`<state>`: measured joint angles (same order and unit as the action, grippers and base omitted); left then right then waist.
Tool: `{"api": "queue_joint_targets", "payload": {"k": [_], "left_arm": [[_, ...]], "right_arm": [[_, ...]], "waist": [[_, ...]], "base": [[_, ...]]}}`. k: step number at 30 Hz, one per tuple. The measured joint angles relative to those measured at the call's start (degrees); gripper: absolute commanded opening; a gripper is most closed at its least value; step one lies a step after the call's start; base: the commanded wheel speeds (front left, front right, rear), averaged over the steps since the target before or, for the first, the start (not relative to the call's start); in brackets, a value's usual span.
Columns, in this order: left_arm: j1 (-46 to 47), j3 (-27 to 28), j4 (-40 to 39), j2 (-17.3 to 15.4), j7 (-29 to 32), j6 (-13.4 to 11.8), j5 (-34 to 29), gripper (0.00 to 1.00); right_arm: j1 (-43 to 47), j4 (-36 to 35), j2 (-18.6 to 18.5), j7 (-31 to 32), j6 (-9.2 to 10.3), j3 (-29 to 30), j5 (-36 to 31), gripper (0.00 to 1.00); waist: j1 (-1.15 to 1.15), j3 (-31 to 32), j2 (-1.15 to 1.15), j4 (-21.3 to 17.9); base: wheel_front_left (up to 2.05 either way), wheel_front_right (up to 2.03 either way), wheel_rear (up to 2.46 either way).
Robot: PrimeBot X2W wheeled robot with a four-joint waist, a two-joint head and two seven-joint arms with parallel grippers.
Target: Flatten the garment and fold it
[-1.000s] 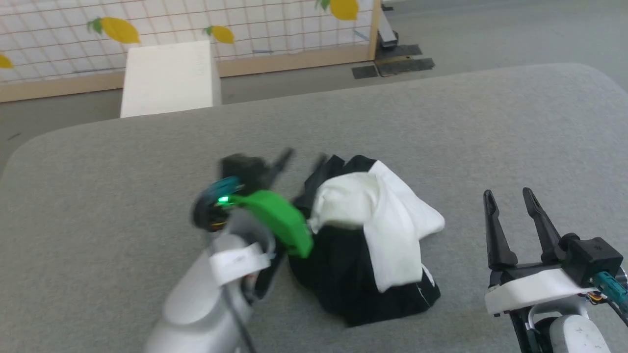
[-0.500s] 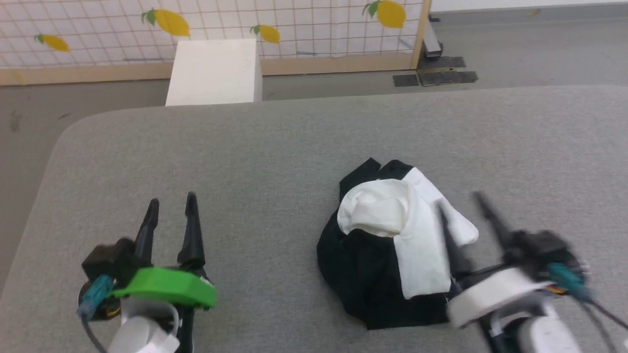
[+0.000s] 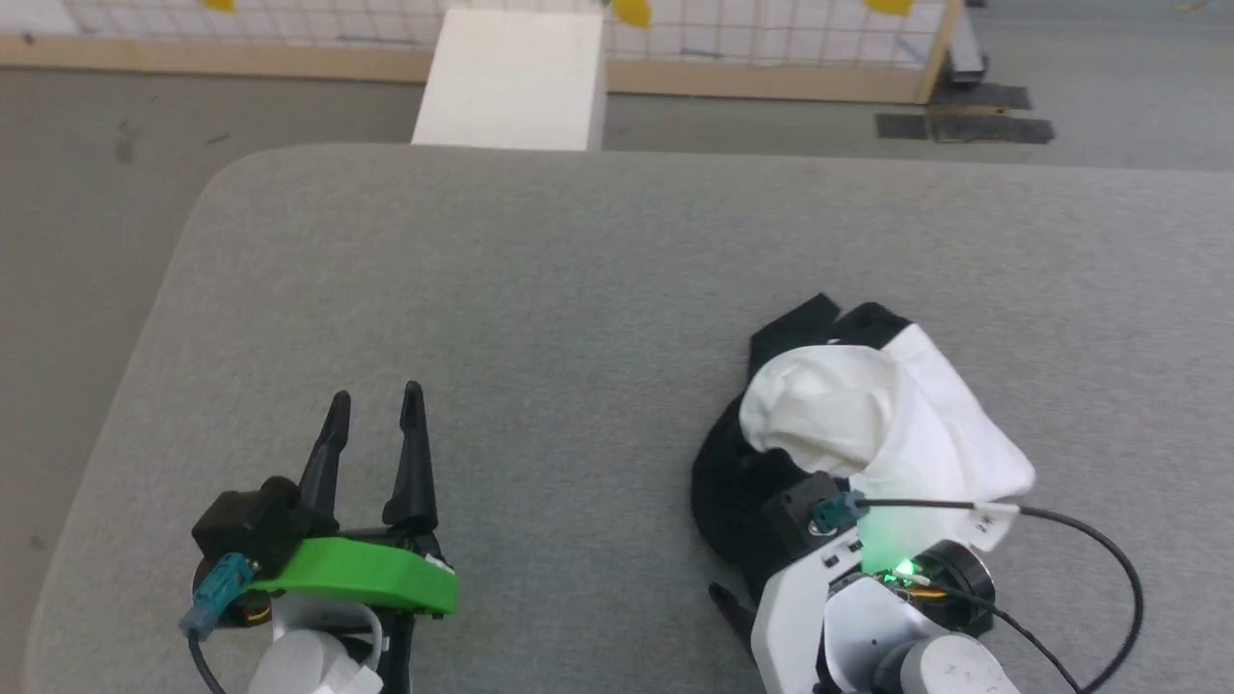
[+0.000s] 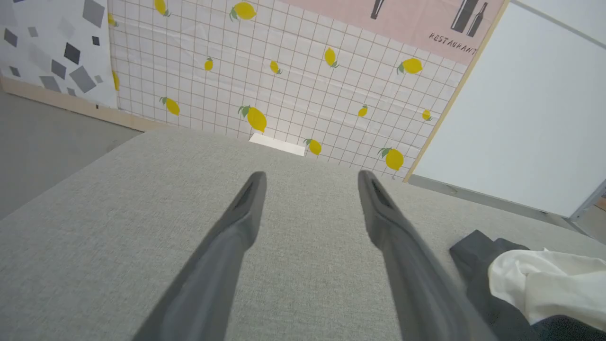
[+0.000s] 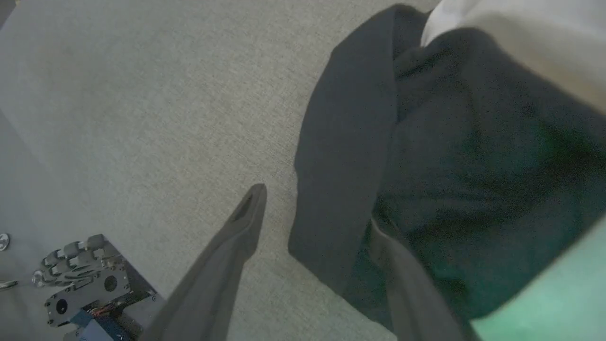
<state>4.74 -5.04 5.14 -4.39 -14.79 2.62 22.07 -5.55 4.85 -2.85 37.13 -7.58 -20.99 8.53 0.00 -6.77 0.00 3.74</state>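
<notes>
The garment lies crumpled on the right part of the grey counter. The right gripper is spread wide at its near black edge, grasping nothing. The left gripper, also released, hovers well apart.

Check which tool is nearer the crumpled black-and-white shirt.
Right. The right tool is open at the black edge of the shirt; the left tool sits apart over the grey padded surface to its left.
</notes>
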Motion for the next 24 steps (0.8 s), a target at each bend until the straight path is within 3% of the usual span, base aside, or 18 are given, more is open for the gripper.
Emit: {"api": "queue_joint_targets", "payload": {"k": [2, 3, 4, 5, 12, 16, 19, 24], "left_arm": [[0.3, 0.2, 0.3, 0.4, 0.0, 0.5, -0.3, 1.00], [0.3, 0.3, 0.5, 0.6, 0.0, 0.8, -0.5, 1.00], [0.3, 0.5, 0.7, 0.7, 0.0, 0.9, -0.6, 1.00], [0.3, 0.7, 1.0, 0.7, 0.0, 0.9, -0.9, 1.00], [0.2, 1.7, 2.0, 1.0, 0.0, 1.7, -1.9, 1.00], [0.2, 2.0, 2.1, 1.1, 0.0, 1.9, -2.4, 1.00], [0.1, 2.1, 2.1, 1.2, 0.0, 2.3, -2.4, 1.00], [0.1, 1.7, 2.1, 1.3, 0.0, 2.4, -2.5, 1.00]], "right_arm": [[-0.3, 0.1, 0.0, 2.4, 0.00, -0.6, 0.1, 1.00], [-0.3, 0.0, 0.0, 3.2, 0.00, -0.9, 0.3, 0.49], [-0.3, 0.0, 0.0, 3.8, 0.00, -1.2, 0.6, 0.30], [-0.3, -0.1, 0.0, 3.9, 0.00, -1.6, 0.7, 0.00], [-1.0, -3.7, 0.0, -3.1, 0.00, -0.1, 4.0, 0.00], [-3.6, -8.7, 0.0, -9.8, 0.00, 5.7, 6.0, 0.00], [-4.7, -12.5, 0.1, -13.4, -0.01, 14.1, 5.9, 0.00], [-4.3, -14.6, 0.0, -15.1, 0.00, 33.6, 4.6, 0.00]], "waist": [[0.00, -0.5, 0.00, 1.1], [0.00, -0.7, 0.00, 1.6], [0.00, -0.9, 0.00, 2.1], [0.00, -1.1, 0.00, 2.6], [0.00, -0.7, 0.00, 2.9], [0.00, 0.2, 0.00, 1.2], [0.00, 0.9, 0.00, -0.4], [0.00, 1.6, 0.00, -3.1]], "base": [[0.00, 0.00, 0.00], [0.00, 0.00, 0.00], [0.00, 0.00, 0.00], [0.00, 0.00, 0.00], [0.00, 0.00, 0.00], [0.00, 0.00, 0.00], [0.00, 0.00, 0.00], [0.00, 0.00, 0.00]]}}
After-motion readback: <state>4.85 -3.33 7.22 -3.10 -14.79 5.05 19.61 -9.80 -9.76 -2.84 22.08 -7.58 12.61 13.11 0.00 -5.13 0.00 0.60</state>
